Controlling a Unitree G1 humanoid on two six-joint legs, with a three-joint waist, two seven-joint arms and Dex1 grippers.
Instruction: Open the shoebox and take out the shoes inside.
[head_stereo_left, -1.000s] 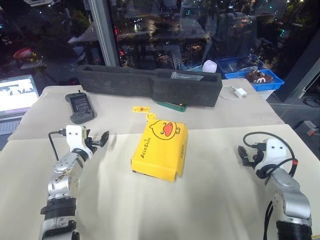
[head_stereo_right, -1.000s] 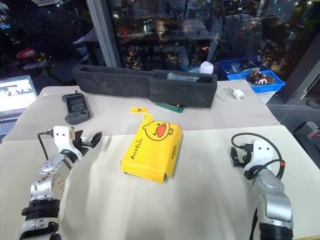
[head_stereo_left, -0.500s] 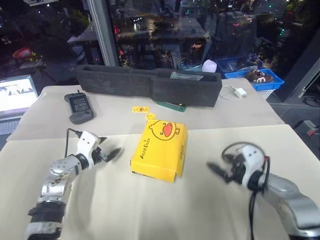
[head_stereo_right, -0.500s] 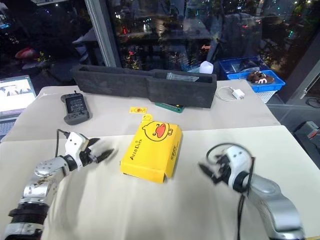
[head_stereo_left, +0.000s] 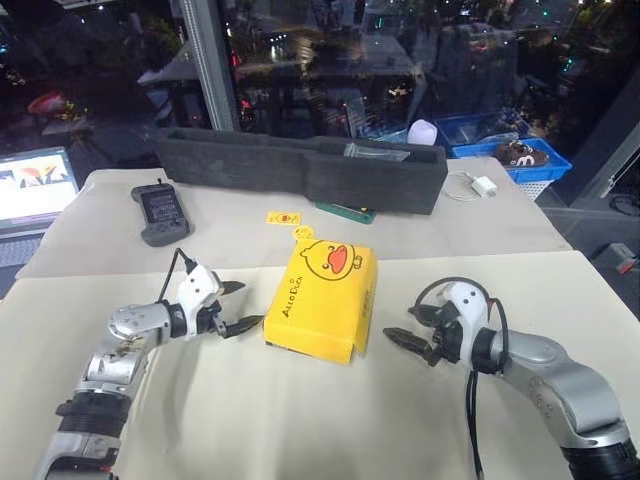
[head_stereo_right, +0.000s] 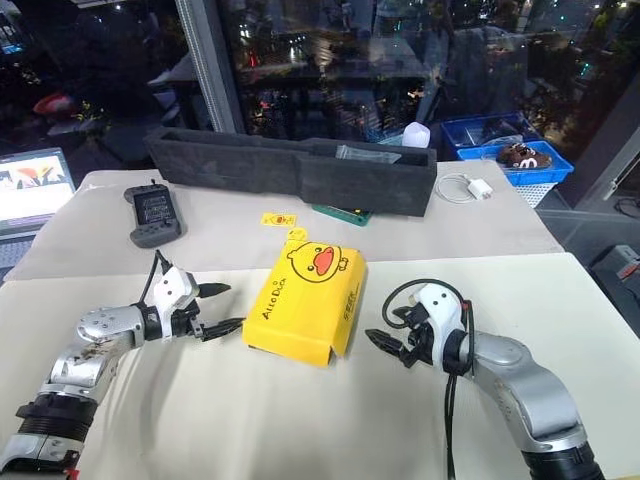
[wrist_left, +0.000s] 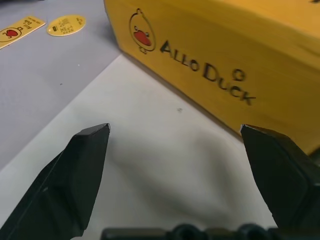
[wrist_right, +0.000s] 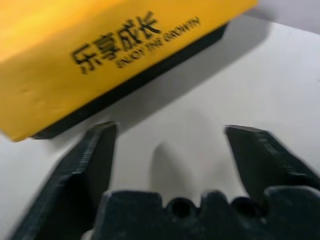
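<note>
The shoebox (head_stereo_left: 322, 298) lies shut on the white table, its yellow lid showing a duck face and "Allo Duck" lettering over a thin black bottom edge. The shoes are hidden inside it. My left gripper (head_stereo_left: 243, 305) stands open just left of the box, fingers pointing at its lettered long side (wrist_left: 225, 55) with a small gap to it. On the other side, my right gripper (head_stereo_left: 400, 343) is open and aimed at the box's near right corner (wrist_right: 100, 50), close but apart from it. Nothing is between either pair of fingers (wrist_left: 75, 175).
A long dark grey foam tray (head_stereo_left: 300, 165) lies across the back. A black handheld device (head_stereo_left: 160, 212) and a laptop (head_stereo_left: 35, 190) sit at the far left. Two small yellow tags (head_stereo_left: 283, 217) lie behind the box. A white charger (head_stereo_left: 482, 185) and blue basket (head_stereo_left: 520, 155) are far right.
Both arms have swung inward from the table's sides, and each gripper has turned to point at the box. The box has not moved.
</note>
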